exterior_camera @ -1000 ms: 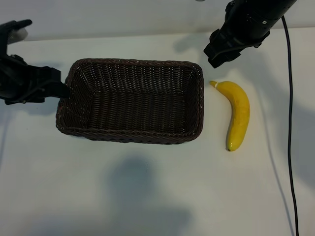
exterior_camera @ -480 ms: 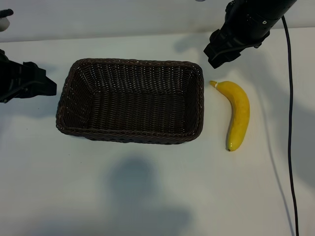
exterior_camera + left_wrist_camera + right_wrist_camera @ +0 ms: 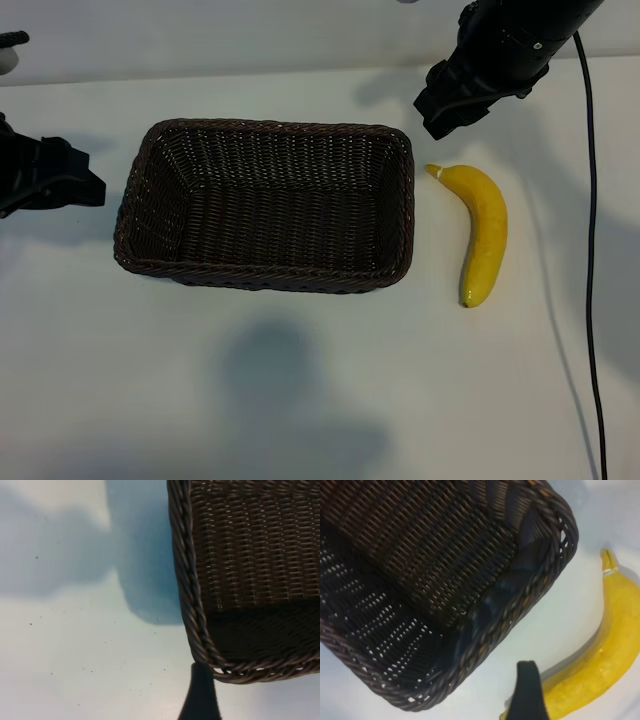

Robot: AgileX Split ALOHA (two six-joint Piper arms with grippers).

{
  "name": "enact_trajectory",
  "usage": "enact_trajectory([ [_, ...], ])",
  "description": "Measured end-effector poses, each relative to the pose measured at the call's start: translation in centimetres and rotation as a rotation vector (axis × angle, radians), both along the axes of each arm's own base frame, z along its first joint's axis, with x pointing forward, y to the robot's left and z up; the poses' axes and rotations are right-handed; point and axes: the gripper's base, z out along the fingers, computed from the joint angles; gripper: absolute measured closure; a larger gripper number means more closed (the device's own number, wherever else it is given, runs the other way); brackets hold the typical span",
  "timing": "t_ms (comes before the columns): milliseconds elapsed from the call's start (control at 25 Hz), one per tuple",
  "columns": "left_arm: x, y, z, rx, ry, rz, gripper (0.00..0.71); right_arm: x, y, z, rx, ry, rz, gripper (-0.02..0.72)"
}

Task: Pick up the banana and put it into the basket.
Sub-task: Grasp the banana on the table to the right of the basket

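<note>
Exterior view is showing the basket (image 3: pixel 265 205) sitting on the white table (image 3: pixel 300 390), its long sides running across the picture, with nothing lying inside it. The banana (image 3: pixel 482 232) is lying on the table just beside the basket's right short end, not touching it, with its pale stem tip pointing toward the far corner of the basket and its dark end pointing toward the near edge.

The right gripper (image 3: pixel 452 100) is hanging above the table near the banana's stem end, its fingers standing wide apart and gripping nothing (one dark fingertip (image 3: pixel 529 692) is showing in the right wrist view, in front of the banana (image 3: pixel 605 655) and beside the basket's braided rim (image 3: pixel 520 610)).

The left gripper (image 3: pixel 70 180) is hovering off the basket's left short end, apart from the rim, fingers likewise spread wide and empty. A black cable (image 3: pixel 590 250) is trailing down the table's right side.
</note>
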Motion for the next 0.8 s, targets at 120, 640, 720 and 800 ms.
enact_trajectory([
  [120, 0.0, 0.0, 0.0, 0.001, -0.005, 0.002, 0.11, 0.2, -0.4, -0.2, -0.028, 0.002, -0.067, 0.153],
  [640, 0.3, 0.1, 0.1, 0.007, -0.032, 0.013, 0.11, 2.8, -0.9, -8.0, -0.27, 0.15, -0.102, 0.122],
  [720, 0.3, 0.1, 0.1, 0.009, -0.036, 0.014, 0.11, 3.0, -0.8, -9.1, -0.286, 0.176, -0.097, 0.12],
  [800, 0.3, 0.1, 0.1, 0.009, -0.037, 0.014, 0.11, 3.1, -0.8, -9.7, -0.293, 0.186, -0.089, 0.119],
])
